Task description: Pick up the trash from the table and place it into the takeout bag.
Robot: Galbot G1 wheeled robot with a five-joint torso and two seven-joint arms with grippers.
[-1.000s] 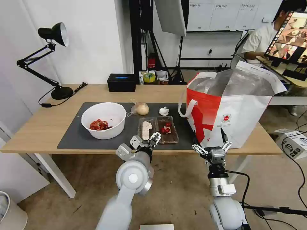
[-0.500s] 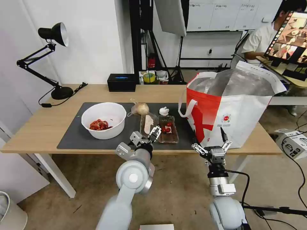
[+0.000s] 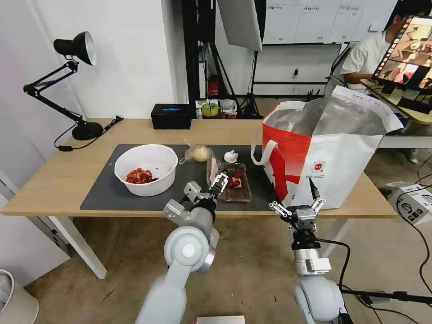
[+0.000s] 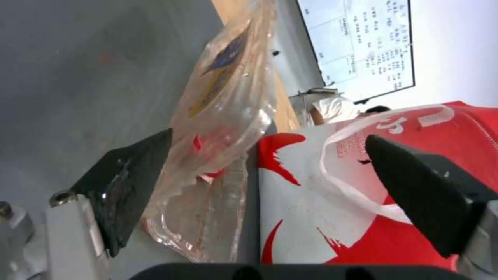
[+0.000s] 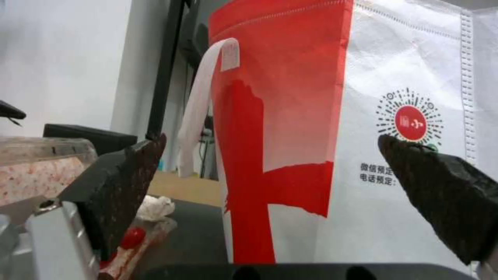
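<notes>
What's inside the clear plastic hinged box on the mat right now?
The clear plastic hinged box holds red round bits in its flat half. Its other half is tipped up by the left claw, and that half holds a pale pink slice.

A filming lab: softbox (image 3: 240, 22) on stand, whiteboard (image 3: 310, 20), trailing cables (image 3: 423, 243).

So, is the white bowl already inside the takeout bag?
No, the white bowl stands on the mat, left of the takeout bag.

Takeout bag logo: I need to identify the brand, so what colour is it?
Red, ringed by dark dots, on the takeout bag; right wrist view shows it best.
</notes>
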